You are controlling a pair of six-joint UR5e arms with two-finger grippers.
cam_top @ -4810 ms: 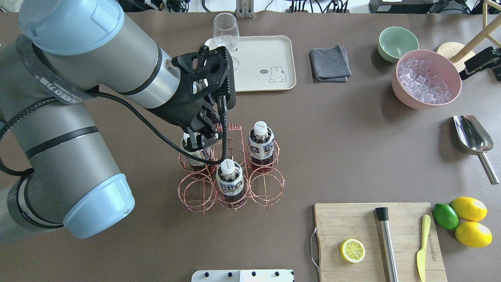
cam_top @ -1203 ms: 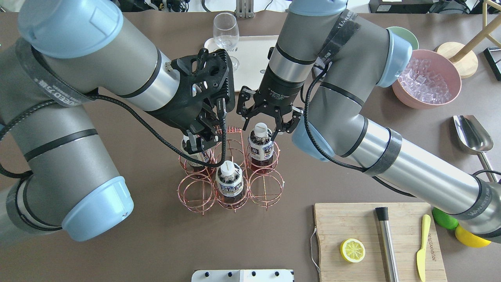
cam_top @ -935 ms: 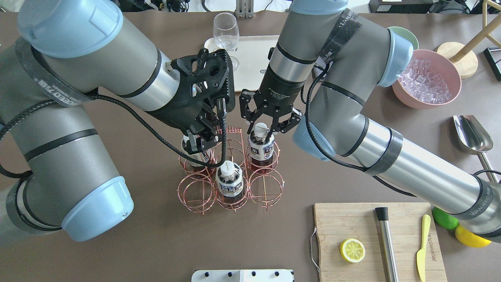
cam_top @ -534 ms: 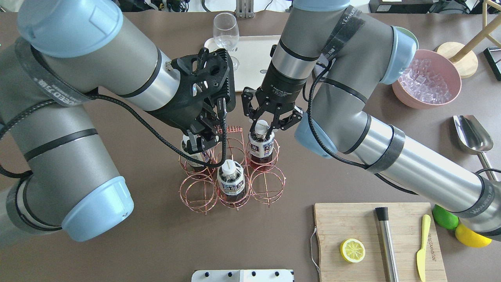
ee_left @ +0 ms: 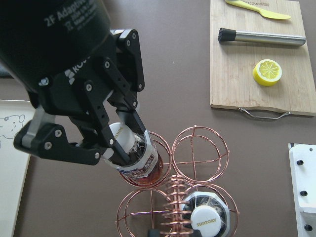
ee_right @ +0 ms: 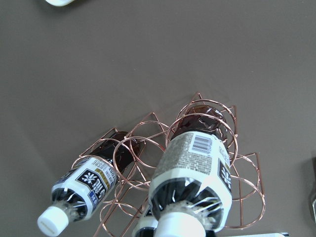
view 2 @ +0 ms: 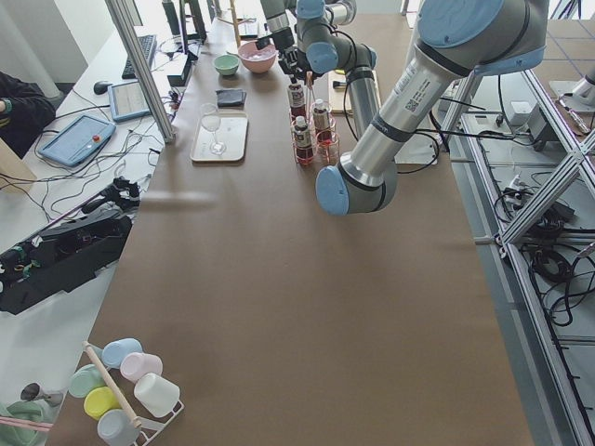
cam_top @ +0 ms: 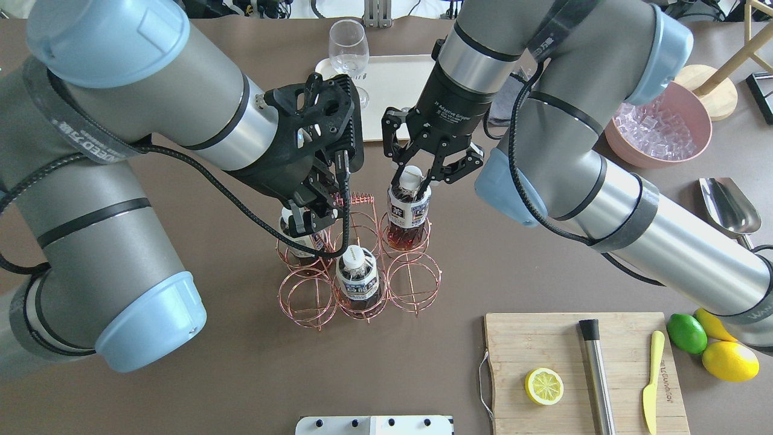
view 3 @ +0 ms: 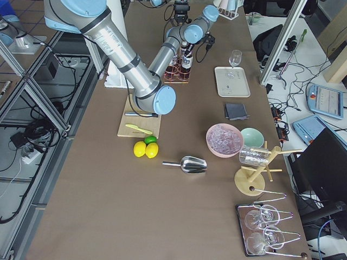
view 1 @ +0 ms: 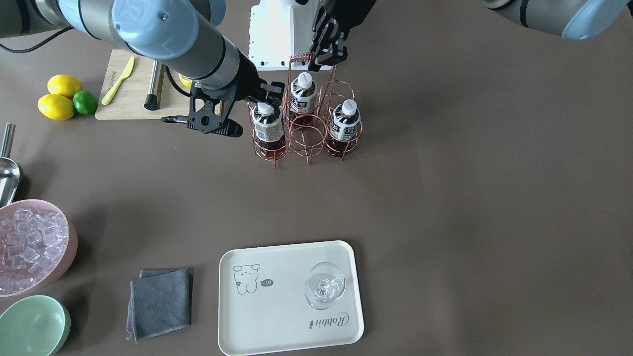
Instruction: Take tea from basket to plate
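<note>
Grips the white cap of the tea (cam_top: 409, 208) from above with the right end effector (cam_top: 415, 176), fingers closed on it, just above the centre of the overhead view. Holds the tea higher than its two neighbours, its dark base still inside the upper-right ring cell of the basket (cam_top: 360, 198). Clamps the top bar of the basket's handle, beside the coil, with the left end effector (view 1: 328, 59), closed on the wire at the upper centre of the front-facing view. Keeps a second bottle (cam_top: 356, 281) upright in the lower-middle cell and a third bottle (cam_top: 297, 241) in the upper-left cell, partly hidden under the left arm's black mount. Shows the plate (view 1: 277, 321) at the bottom centre of the front-facing view, flat on the tabletop (view 1: 445, 198) and well apart from the basket. Carries a glass (view 1: 324, 286) on the plate's right half, with a grey cloth (view 1: 160, 301) just left of the plate.
</note>
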